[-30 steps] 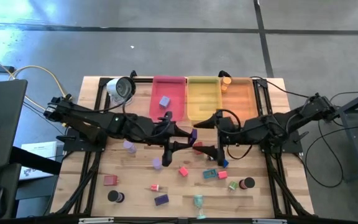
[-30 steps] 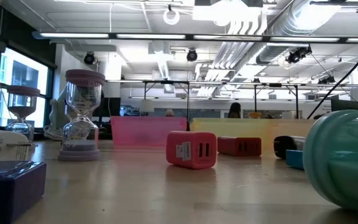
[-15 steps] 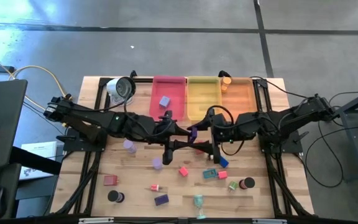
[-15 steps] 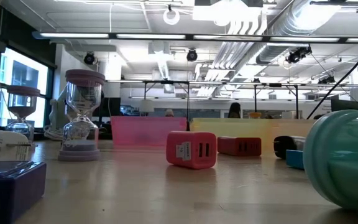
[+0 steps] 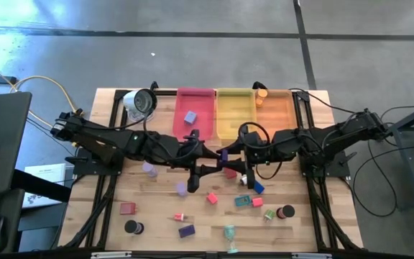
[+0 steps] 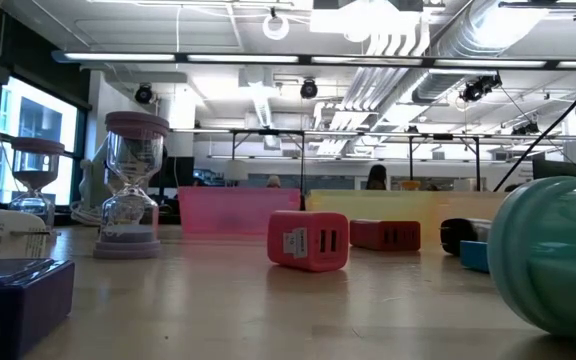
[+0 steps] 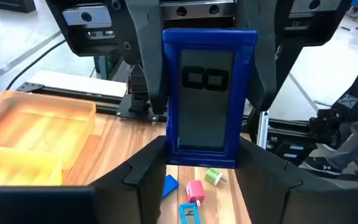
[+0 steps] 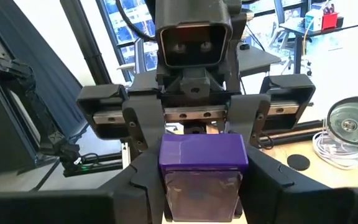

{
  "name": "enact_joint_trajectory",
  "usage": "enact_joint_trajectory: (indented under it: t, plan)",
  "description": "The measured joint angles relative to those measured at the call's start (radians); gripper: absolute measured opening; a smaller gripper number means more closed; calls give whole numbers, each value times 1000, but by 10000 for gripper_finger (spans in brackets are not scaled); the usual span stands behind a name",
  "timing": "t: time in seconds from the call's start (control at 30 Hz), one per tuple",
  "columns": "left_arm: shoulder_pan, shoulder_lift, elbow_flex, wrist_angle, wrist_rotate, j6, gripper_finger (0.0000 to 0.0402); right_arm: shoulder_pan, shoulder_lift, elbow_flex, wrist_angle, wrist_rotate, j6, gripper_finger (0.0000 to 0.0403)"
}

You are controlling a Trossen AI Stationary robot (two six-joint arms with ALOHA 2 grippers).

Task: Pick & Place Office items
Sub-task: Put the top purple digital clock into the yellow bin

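Both tools meet over mid-bench, face to face, sharing 1 purple block [image 5: 223, 155]. The left tool [image 5: 220, 155] has its fingers clamped on the block's sides; in the left wrist view the block [image 7: 209, 98] stands upright between them, with the opposing fingers bracketing it from behind. The right tool [image 5: 228, 154] grips the same block [image 8: 202, 168] from the other end. Compared with 1.0 s ago, the right arm has advanced toward the left tool, from a position clear of the block to contact; the left arm shows no change.

Loose items lie on the wooden bench [image 5: 157, 216] nearer the front: a red block [image 5: 212, 198], a teal block [image 5: 243, 201], a black disc [image 5: 131, 227]. At the far edge sit pink [image 5: 195, 115], yellow [image 5: 235, 115] and orange [image 5: 274, 111] trays. The low view shows a red charger [image 6: 308, 241], an hourglass [image 6: 133, 184] and an open workshop behind.
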Motion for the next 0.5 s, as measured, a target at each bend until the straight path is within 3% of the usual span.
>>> enact_joint_trajectory:
  t: [0.23,0.5]
  plan:
    - [0,0,0,-3,-9,-12,207,1,-5,0,-86,-11,40,140]
    - [1,-3,0,-38,-12,-60,210,-28,-34,0,-422,24,264,140]
